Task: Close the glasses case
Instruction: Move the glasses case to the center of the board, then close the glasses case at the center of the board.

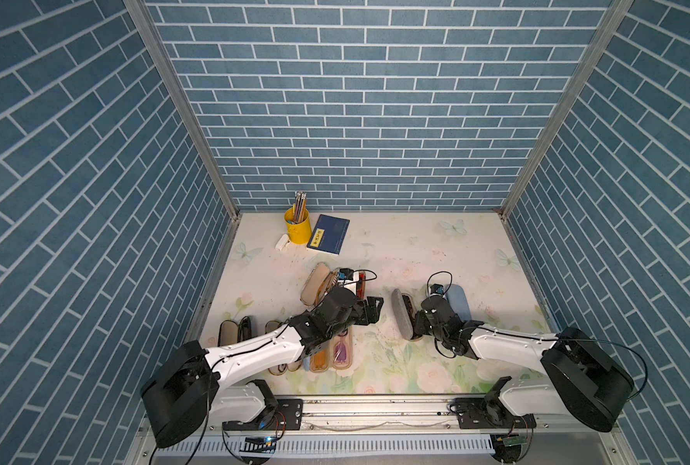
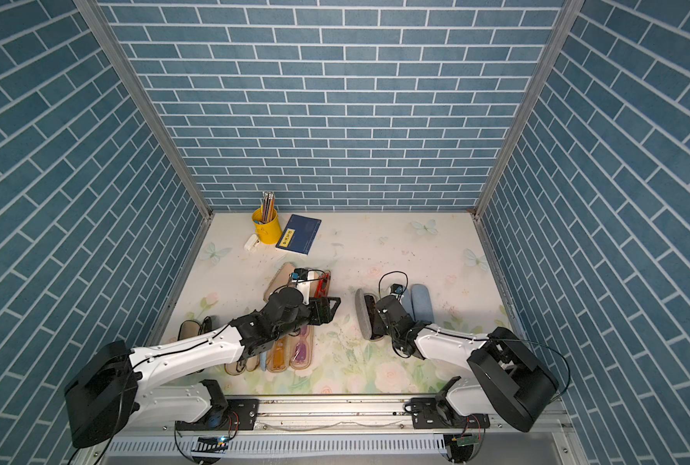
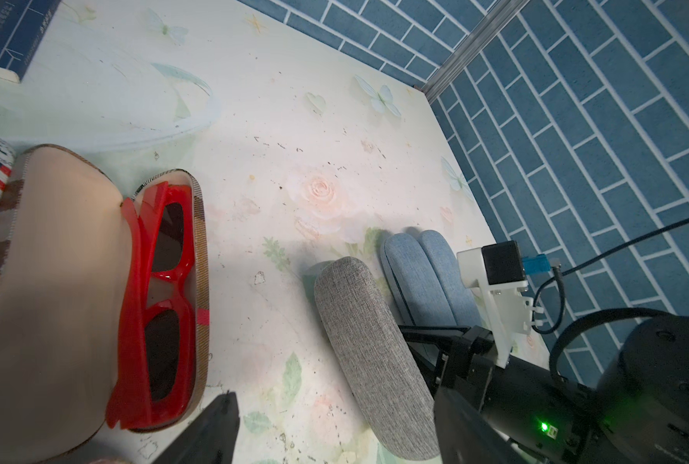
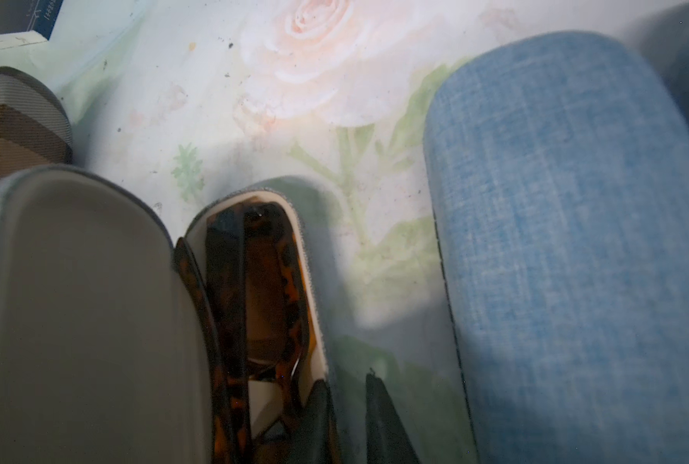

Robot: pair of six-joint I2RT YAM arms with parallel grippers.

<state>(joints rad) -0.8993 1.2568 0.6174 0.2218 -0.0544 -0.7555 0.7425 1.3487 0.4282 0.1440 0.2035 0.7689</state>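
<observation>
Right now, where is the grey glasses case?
In both top views the grey glasses case sits open right of the table's centre, against the right gripper, with the closed blue case just beyond on the right.

1. Floral table (image 1: 415,249), speckled with dark marks.
2. Back left: yellow cup (image 1: 296,230) (pencils inside), with a book (image 1: 328,234) beside it.
3. Middle: open plaid case (image 3: 53,301), open grey case (image 1: 401,314), closed blue case (image 1: 458,302) near it.
4. Front left: black case (image 1: 227,332).
</observation>
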